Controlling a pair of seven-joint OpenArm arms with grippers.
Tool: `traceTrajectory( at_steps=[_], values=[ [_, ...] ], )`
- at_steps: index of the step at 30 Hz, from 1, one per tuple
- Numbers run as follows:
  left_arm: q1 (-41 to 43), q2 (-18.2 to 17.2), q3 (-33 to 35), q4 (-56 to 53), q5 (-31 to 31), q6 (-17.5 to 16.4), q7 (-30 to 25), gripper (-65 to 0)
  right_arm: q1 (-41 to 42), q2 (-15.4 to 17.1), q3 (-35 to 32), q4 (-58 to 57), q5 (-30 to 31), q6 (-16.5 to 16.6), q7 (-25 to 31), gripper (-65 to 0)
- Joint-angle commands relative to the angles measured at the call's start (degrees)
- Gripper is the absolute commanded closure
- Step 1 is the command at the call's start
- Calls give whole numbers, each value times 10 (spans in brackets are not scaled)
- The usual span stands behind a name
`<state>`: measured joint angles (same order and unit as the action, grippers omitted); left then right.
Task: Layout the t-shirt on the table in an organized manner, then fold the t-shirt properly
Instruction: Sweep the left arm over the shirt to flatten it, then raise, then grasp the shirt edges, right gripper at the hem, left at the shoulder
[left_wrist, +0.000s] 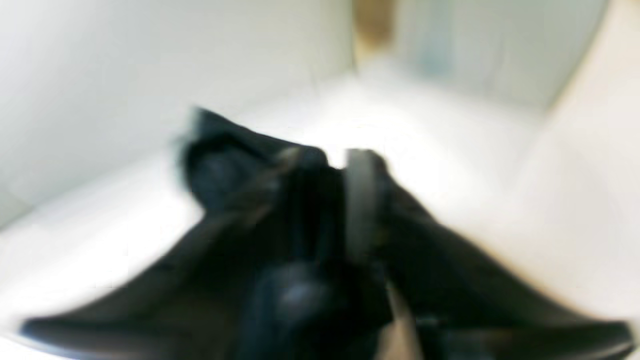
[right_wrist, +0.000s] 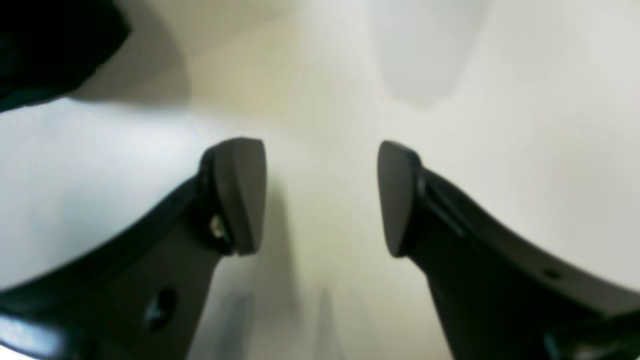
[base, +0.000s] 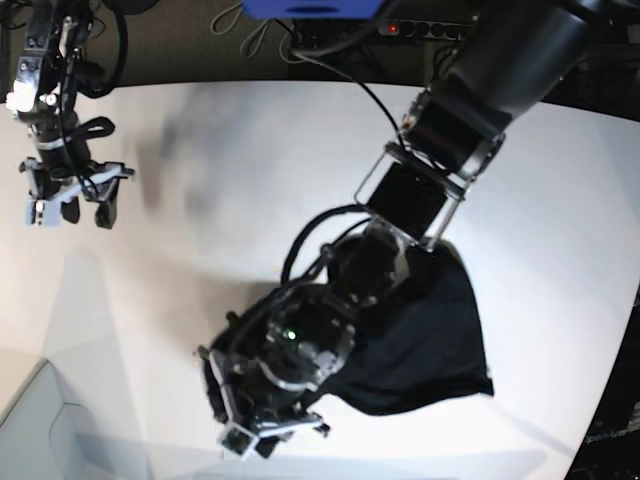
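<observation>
Cloth of the black t-shirt (base: 425, 345) lies bunched on the white table (base: 560, 180) beneath the left gripper (base: 262, 425), whose grip is too blurred to tell. Well away from the shirt, the right gripper (right_wrist: 320, 197) hovers spread, empty.

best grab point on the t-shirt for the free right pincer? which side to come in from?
Probably the pointed corner of the t-shirt at its hem, lying flat and clear on the white table. The rest is bunched under the left pincer and its arm. Bring the right pincer, open and empty, in low from the table's open side, jaws straddling the cloth edge. It's a long reach, though.
</observation>
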<state>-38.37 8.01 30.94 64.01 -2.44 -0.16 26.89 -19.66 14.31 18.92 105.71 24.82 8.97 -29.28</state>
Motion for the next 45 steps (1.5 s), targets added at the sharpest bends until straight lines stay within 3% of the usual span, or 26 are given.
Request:
traceTrajectory(
  at_steps=[1,4,7,9,15,20,24,31,38,45],
  values=[
    [-25,10,27,6,-15,3,-50,-315,4,2,7,10,5,0,15,-363],
    [-14,10,73,19,-70,4,-101,-458,3,-5,21,10,5,0,15,-363],
    [28,10,33,79,-111,4,-104,-536,3,-13,24,11,5,0,15,-363],
    [53,-2,1,119,-111,4,-103,-539,3,-13,24,11,5,0,15,-363],
    [152,-105,-150,177,-118,4,-103,-539,3,-22,20,11,5,0,15,-363],
    [267,-146,-267,203,-118,4,-103,-540,8,-26,19,11,5,0,15,-363],
    [351,-148,-320,239,-118,4,-103,-540,19,-24,-3,11,5,0,15,-363],
    [431,-152,-328,239,-112,3,-103,-540,21,-26,-22,11,5,0,15,-363],
    [397,-148,-328,123,-117,1,-107,-540,20,-26,-22,11,5,0,15,-363],
    [346,-145,-325,73,-118,1,-107,-540,19,-26,-23,9,5,0,13,-363]
  ],
)
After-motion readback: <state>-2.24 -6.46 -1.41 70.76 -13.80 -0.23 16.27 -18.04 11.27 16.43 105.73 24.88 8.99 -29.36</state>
